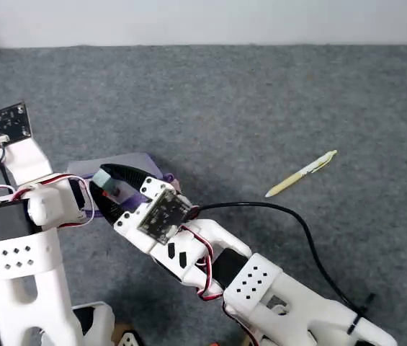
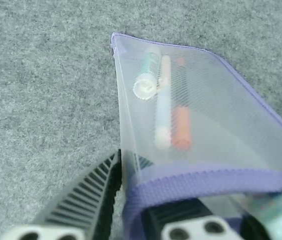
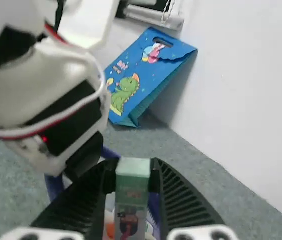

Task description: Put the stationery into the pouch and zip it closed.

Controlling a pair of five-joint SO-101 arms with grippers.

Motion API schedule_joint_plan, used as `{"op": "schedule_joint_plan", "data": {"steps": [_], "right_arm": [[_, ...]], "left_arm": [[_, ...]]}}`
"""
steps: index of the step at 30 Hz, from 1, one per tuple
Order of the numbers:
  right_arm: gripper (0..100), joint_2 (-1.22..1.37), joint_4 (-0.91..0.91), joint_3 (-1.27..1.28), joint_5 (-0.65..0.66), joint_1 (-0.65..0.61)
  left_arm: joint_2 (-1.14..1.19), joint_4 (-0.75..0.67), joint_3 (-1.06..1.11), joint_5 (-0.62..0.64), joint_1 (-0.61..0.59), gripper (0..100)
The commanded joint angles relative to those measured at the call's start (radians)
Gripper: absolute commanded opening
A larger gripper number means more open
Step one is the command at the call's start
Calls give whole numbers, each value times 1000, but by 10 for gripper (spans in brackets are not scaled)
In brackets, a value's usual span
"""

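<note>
Right end effector (image 3: 132, 167) is clamped on one pale green block (image 3: 132, 187) with a printed wrapper, its two black ribbed fingers pressing on opposite sides. In the high view this end effector (image 1: 109, 186) holds the block (image 1: 104, 177) right at the pouch (image 1: 127, 164), which is held above the grey tabletop (image 1: 261, 101) between the two arms. The left end effector (image 2: 123, 170) is closed on the pouch's (image 2: 205, 115) edge, pinching the wall just beside the purple zipper band. The pouch is one translucent mesh pouch with purple trim. Three pieces of stationery show through its wall: a green tube with a white cap (image 2: 147, 75), a white and pale blue pen (image 2: 163, 110), and an orange marker (image 2: 181, 127), lying side by side and roughly parallel. One pale yellow pen (image 1: 302, 174) lies alone on the tabletop, well apart from the pouch and both arms. In the right wrist view, one blue gift bag with a dinosaur print (image 3: 141, 82) leans against a white wall.
</note>
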Motion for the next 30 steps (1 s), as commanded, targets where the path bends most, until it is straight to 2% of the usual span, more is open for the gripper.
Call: {"op": "schedule_joint_plan", "data": {"steps": [1,3,10,12,14,22,26,30], "right_arm": [[180,-45,18,0,23,41],[197,-70,33,0,25,45],[144,-213,220,-2,23,48],[132,-266,282,-5,14,85],[113,-308,354,-15,-51,160],[62,-294,716,-147,-390,622],[61,-176,822,-183,-425,759],[63,1,849,-247,-431,852]], "left_arm": [[-6,-20,-4,6,-5,14],[-6,-20,-4,6,-3,14],[-6,-20,-4,6,-3,14],[-6,-20,-4,6,-3,14],[-6,-20,-4,6,-3,14],[-6,-20,-10,6,-5,14],[-6,-21,-7,6,-2,14],[-5,-20,-8,6,2,15]]}}
